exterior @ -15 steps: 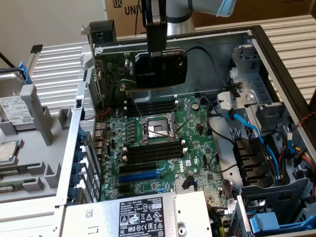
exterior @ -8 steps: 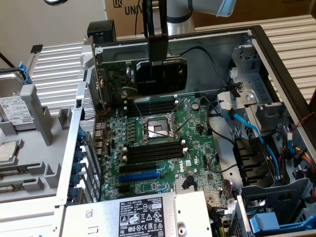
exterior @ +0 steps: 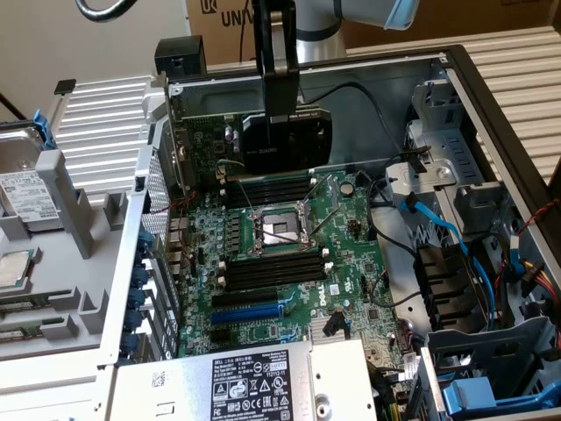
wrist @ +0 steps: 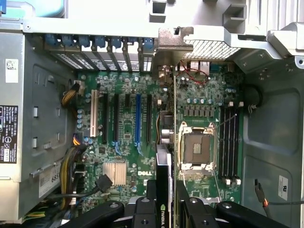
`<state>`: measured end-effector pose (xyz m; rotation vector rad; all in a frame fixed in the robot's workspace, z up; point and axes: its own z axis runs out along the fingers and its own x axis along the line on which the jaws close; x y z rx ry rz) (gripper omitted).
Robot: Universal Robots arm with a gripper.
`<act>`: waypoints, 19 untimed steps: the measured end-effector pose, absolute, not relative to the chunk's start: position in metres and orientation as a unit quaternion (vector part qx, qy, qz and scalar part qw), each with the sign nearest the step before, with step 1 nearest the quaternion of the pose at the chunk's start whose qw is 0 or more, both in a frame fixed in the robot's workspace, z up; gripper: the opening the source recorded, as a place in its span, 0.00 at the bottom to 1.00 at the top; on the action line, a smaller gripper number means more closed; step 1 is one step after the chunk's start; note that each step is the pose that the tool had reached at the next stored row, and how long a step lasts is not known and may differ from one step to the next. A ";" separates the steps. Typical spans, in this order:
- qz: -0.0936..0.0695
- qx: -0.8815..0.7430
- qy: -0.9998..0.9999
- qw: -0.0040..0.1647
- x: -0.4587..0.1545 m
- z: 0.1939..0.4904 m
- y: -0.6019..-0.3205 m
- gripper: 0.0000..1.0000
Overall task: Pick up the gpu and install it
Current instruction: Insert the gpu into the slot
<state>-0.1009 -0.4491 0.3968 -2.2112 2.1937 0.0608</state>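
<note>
— Silver power supply [exterior: 254, 381] sits nearest, then the green motherboard [exterior: 351, 263] with its open CPU socket [exterior: 276, 231]. Where's the gpu [exterior: 285, 145]?
— Above the middle. It hangs upright over the board, between the expansion slots and the CPU socket, and the gripper [exterior: 280, 103] is clamped across its black shroud from above.
— How will it handle?
— Light and stiff, I'd judge, but fragile. Pinching shroud against board looks right, though one finger presses on the bare board side. The metal bracket end could snag the case wall [exterior: 153, 189].
</note>
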 end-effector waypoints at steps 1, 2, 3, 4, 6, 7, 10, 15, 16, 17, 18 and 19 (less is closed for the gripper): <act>0.020 -0.710 0.704 0.013 -0.101 0.397 -0.449 0.26; 0.020 -0.710 0.704 0.013 -0.101 0.397 -0.449 0.26; 0.020 -0.710 0.704 0.013 -0.101 0.397 -0.449 0.26; 0.020 -0.710 0.704 0.013 -0.101 0.397 -0.449 0.26; 0.020 -0.710 0.704 0.013 -0.101 0.397 -0.449 0.26; 0.020 -0.710 0.704 0.013 -0.101 0.397 -0.449 0.26; 0.019 -0.710 0.704 0.013 -0.101 0.396 -0.449 0.26; 0.001 -0.710 0.704 -0.005 -0.101 0.396 -0.448 0.26; 0.001 -0.710 0.704 -0.006 -0.101 0.396 -0.448 0.26; 0.001 -0.710 0.704 -0.006 -0.101 0.396 -0.448 0.26; 0.001 -0.710 0.704 -0.006 -0.101 0.396 -0.448 0.26; 0.001 -0.710 0.704 -0.006 -0.101 0.396 -0.448 0.26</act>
